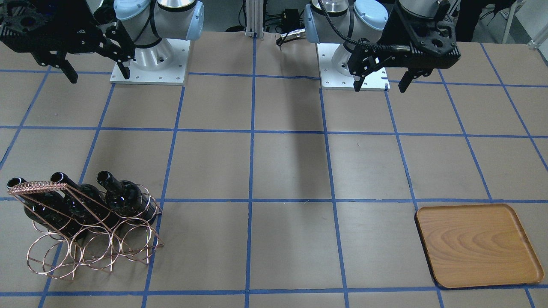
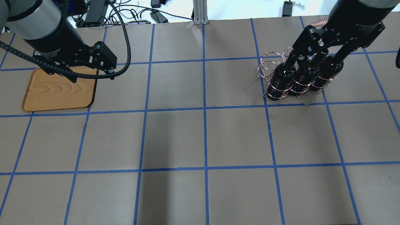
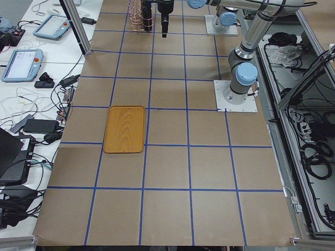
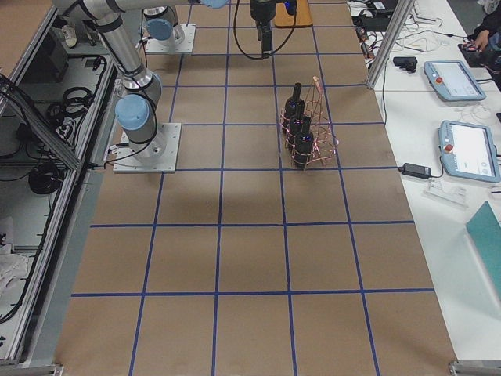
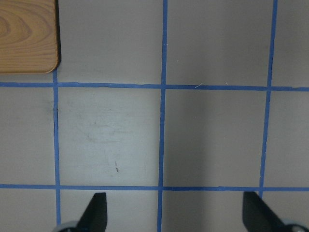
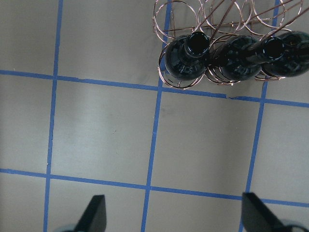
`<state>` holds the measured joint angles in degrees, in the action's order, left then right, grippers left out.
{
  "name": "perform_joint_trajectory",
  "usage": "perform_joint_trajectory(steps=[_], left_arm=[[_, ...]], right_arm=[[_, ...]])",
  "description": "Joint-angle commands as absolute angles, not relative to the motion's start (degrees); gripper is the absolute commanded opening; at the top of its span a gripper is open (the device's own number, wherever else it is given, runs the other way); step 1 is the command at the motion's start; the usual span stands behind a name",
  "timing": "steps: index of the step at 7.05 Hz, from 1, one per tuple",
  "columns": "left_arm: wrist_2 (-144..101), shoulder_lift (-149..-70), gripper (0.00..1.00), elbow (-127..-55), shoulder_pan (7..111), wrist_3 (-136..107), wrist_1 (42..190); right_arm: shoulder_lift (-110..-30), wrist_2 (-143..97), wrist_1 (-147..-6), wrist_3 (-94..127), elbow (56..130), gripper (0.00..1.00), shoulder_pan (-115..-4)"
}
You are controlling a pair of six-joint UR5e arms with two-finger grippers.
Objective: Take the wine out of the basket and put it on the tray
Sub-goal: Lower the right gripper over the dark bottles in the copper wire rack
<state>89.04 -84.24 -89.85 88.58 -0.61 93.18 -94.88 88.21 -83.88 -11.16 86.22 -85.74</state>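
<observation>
Three near-black wine bottles stand in the copper wire basket [image 1: 94, 250]: one nearest the table's middle [image 1: 124, 197], one in the middle [image 1: 81, 203] and one outermost [image 1: 38, 209]. In the overhead view the bottles [image 2: 281, 82] fill the basket's [image 2: 269, 64] near row. My right gripper [image 2: 320, 57] is open and empty, high above the bottles. The right wrist view shows the bottle mouths [image 6: 197, 44] ahead of the open gripper [image 6: 176, 215]. The wooden tray [image 1: 477, 244] lies bare at the other end. My left gripper [image 2: 92, 78] is open and empty, raised near the tray's [image 2: 56, 93] inner edge.
The table is brown paper with a blue tape grid. Both arm bases [image 1: 150, 64] stand at the robot's side. The tray's corner [image 5: 26, 34] shows in the left wrist view. Pendants and cables [image 4: 458, 78] lie on side benches beyond the table's edge.
</observation>
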Motion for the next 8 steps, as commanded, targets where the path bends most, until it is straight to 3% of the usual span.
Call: perform_joint_trajectory(steps=[1, 8], left_arm=[[89.2, -83.9, 1.0, -89.9, 88.6, -0.5, 93.2], [89.0, -85.2, 1.0, -92.5, 88.4, 1.4, 88.2]], right_arm=[[-94.8, 88.2, -84.1, -11.2, 86.2, 1.0, -85.8], [-94.1, 88.9, -87.2, -11.2, 86.3, 1.0, -85.4]])
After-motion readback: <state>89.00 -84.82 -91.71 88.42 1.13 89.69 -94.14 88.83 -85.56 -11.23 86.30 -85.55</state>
